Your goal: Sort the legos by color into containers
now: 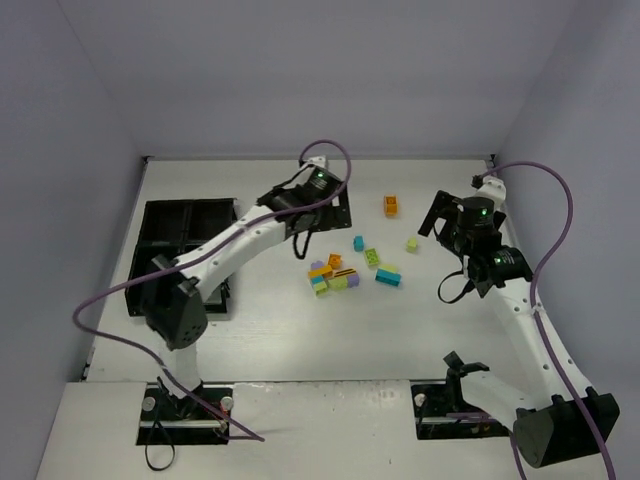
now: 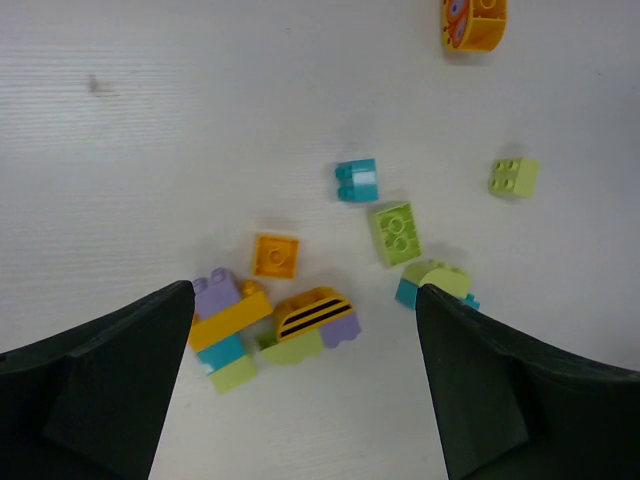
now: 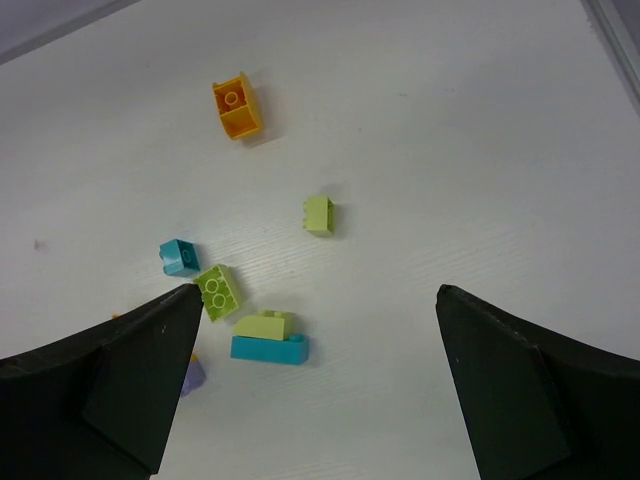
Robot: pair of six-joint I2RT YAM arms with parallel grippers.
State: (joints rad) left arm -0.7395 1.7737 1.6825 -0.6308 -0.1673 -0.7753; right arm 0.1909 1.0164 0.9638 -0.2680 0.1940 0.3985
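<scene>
We see bright, even, diffuse light from overhead. The white table shows no glare, and the walls in our top view take a bluish-violet tint. That view is sharp except for the motion-blurred left arm. The legos cast only short, soft-edged shadows. In both wrist views the dark fingers at 7 and 5 o'clock look underexposed and slightly soft.

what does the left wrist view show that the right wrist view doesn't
Only left wrist: the black-striped piece and the purple, orange and teal stack beside it. Only right wrist: a strip of wall in the top corner. Both: the orange brick, small teal brick, green four-stud brick, pale green brick and the green-on-teal pair.
</scene>
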